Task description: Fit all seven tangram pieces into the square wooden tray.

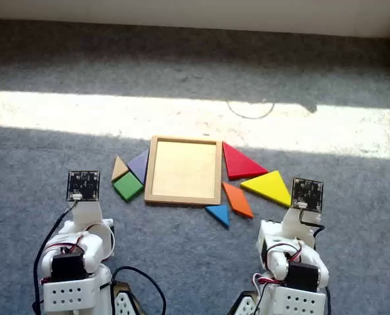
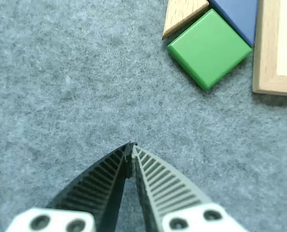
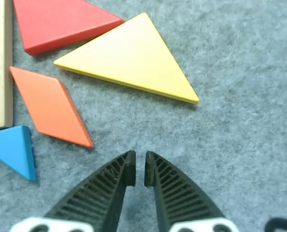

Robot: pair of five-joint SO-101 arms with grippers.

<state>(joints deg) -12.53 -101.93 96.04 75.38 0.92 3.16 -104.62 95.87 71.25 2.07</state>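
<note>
Floor: grey carpet [image 1: 195, 72] ran under everything, with a bright band of sunlight across the upper half of the high view.
Left end: the left gripper [image 2: 132, 151] sat low in the middle of its wrist view, fingertips pressed together on nothing, over bare carpet.
Right end: the right gripper [image 3: 139, 162] sat low in the middle of its view, narrowed to a thin slit and holding nothing.
Pieces at left: a green square [image 2: 209, 48], a blue-violet triangle [image 2: 237, 17] and a pale wooden triangle [image 2: 182, 14] lay bunched at the upper right of the left wrist view.
Pieces at right: a yellow triangle [image 3: 134, 60], a red triangle [image 3: 56, 21], an orange parallelogram [image 3: 49, 106] and a blue triangle [image 3: 13, 150] lay across the upper and left parts of the right wrist view.
Centre: the square wooden tray [image 1: 184, 169] lay mid-frame in the high view, between the two groups.
Progress: by the look of it nothing was placed yet, and all seven pieces remained.
Hard to see: frame edges cut off the red, blue, blue-violet and wooden pieces. A thin loop [image 1: 249, 111] on the sunlit strip could not be identified.
</note>
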